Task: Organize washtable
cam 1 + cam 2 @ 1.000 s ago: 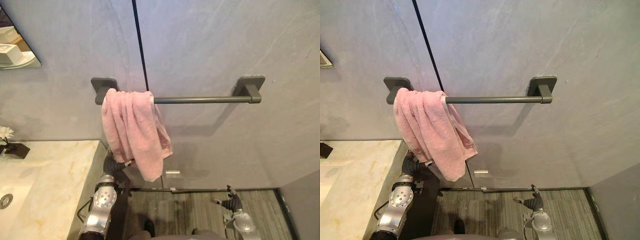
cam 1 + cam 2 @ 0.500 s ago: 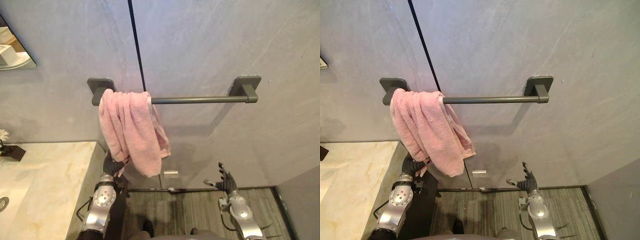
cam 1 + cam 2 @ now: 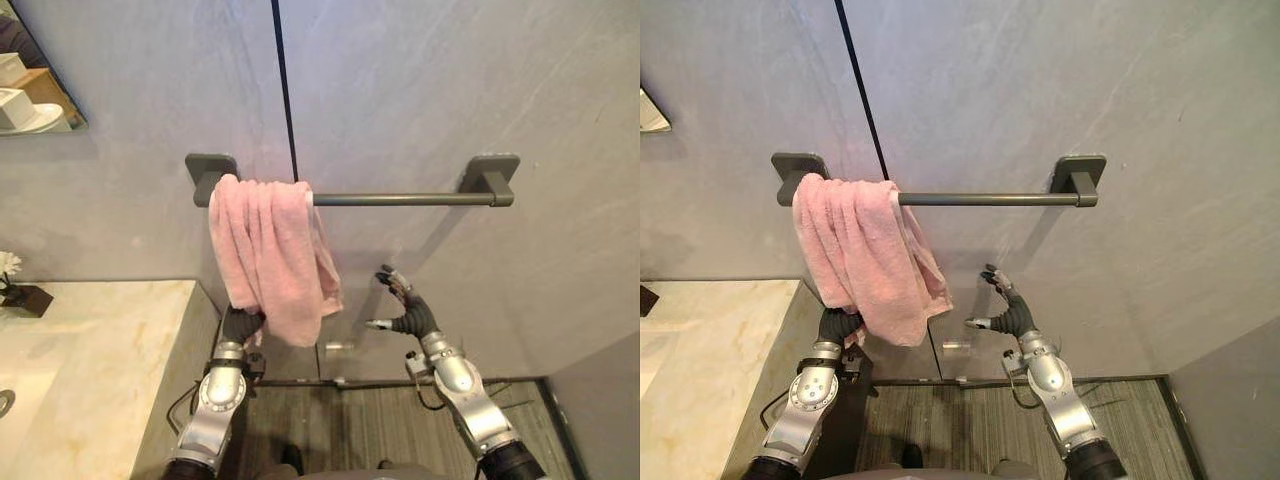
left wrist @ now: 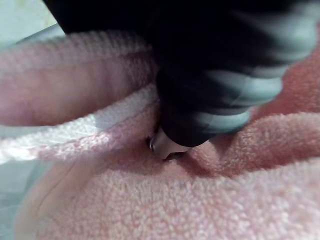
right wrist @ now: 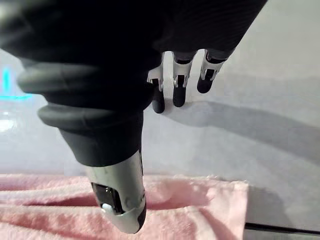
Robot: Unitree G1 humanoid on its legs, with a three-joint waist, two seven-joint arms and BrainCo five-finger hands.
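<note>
a soft pink terry towel (image 3: pixel 270 255) hangs bunched at the left end of a dark grey wall bar (image 3: pixel 400 199). it looks limp and light, likely best pinched at a hem. the left hand (image 3: pixel 240 325) is buried in its folds, grip impossible to tell; the right hand (image 3: pixel 408 318) hovers spread nearby.

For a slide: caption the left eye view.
Left hand at pink towel bunched on bar; right hand open beside it.

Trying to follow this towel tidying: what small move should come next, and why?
Probably move the right hand across to the near edge of the pink towel. The towel hangs bunched at the left end of the bar, the left hand is at its lower hem, and the right hand hovers open beside it, apart.
</note>
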